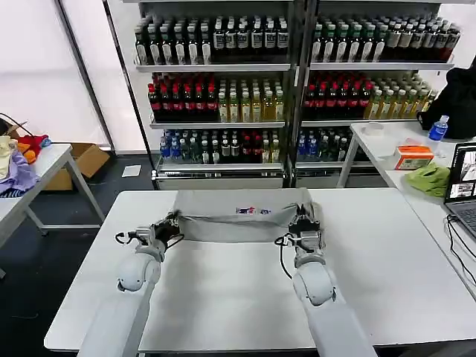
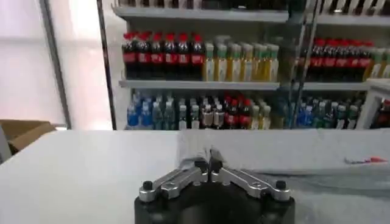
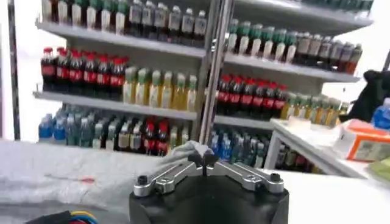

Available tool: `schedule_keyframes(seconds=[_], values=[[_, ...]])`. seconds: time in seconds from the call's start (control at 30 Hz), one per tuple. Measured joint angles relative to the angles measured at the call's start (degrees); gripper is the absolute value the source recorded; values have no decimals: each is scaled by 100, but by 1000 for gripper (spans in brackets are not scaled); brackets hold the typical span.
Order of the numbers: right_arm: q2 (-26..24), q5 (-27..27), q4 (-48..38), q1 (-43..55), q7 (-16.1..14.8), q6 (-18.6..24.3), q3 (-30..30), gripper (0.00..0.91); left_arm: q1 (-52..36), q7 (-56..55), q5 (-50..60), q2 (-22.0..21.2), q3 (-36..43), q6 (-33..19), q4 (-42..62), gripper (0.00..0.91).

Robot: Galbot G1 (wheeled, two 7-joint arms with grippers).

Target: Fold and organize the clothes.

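Note:
A light grey shirt point(image 1: 238, 212) lies across the far middle of the white table point(image 1: 238, 297), its small multicoloured print point(image 1: 253, 211) facing up. The near edge is lifted and stretched between both grippers. My left gripper point(image 1: 172, 221) is shut on the shirt's left corner point(image 2: 201, 151). My right gripper point(image 1: 303, 222) is shut on the right corner point(image 3: 189, 151). In the left wrist view my left gripper point(image 2: 208, 164) pinches grey cloth, and the shirt point(image 2: 292, 152) spreads beyond it. In the right wrist view my right gripper point(image 3: 203, 161) holds a bunched fold.
Drink shelves point(image 1: 290, 89) stand behind the table. A side table point(image 1: 416, 156) on the right carries an orange box point(image 1: 413, 157), a lime-green cloth point(image 1: 430, 178), a bottle point(image 1: 438, 128) and a laptop point(image 1: 462, 186). A left table point(image 1: 30, 178) holds coloured garments point(image 1: 15, 167).

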Motion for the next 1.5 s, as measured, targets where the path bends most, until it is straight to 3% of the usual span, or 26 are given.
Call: schedule_keyframes(seconds=[0.1,0.33,0.57,0.97,1.5], values=[[85,156,-101,92,177,-57,3,907,-5,-51,-1,7,11,110,-20,907],[282,892,-113,275,908,-242,56,907,69,-219,-32,71,-34,376,-263,907],[291,1431,179,248,1368,-335,36,907,263,-379,-105,142,-101,672,-686,907],[-154,1591,1138,-421,1742,-737,161,907,879,-443,-164,266,-319,894,-1537,907],[-455,1645,1611,-1203,1765,-1011,476,907,1044,-476,-78,139,-231,960,-1579,907]])
